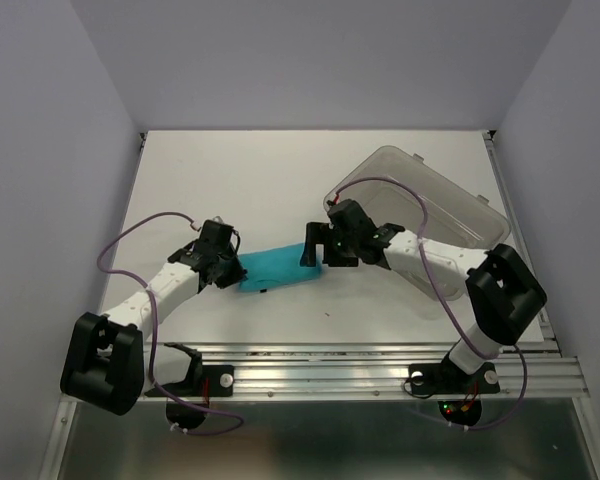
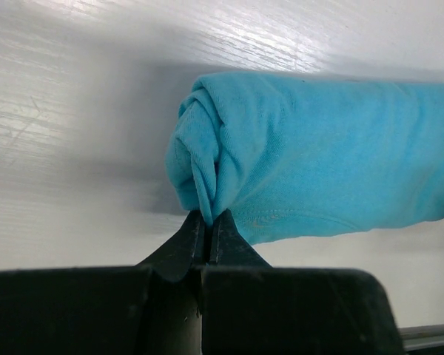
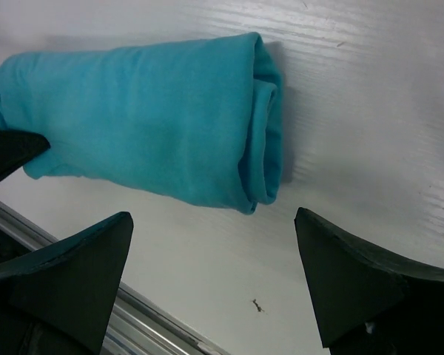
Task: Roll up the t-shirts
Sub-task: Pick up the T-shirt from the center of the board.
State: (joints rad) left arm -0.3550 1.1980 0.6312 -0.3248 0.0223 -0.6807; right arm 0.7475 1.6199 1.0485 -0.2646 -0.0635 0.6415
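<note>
My left end effector (image 2: 209, 220) pinches rolled t-shirt (image 2: 318, 155) at its end fold; right end effector (image 3: 213, 222) spread. Clamp opposite end squarely, lest roll unwinds.

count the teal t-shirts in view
1. The rolled t-shirt lies on the table between the grippers, one end pinched by the shut left gripper, the open right gripper at the other end. No other shows through the clear bin; none seems hidden.

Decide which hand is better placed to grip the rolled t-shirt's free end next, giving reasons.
Right, probably. The right hand hangs open beside the free end of the t-shirt; the left hand is shut, pinching its other end.
</note>
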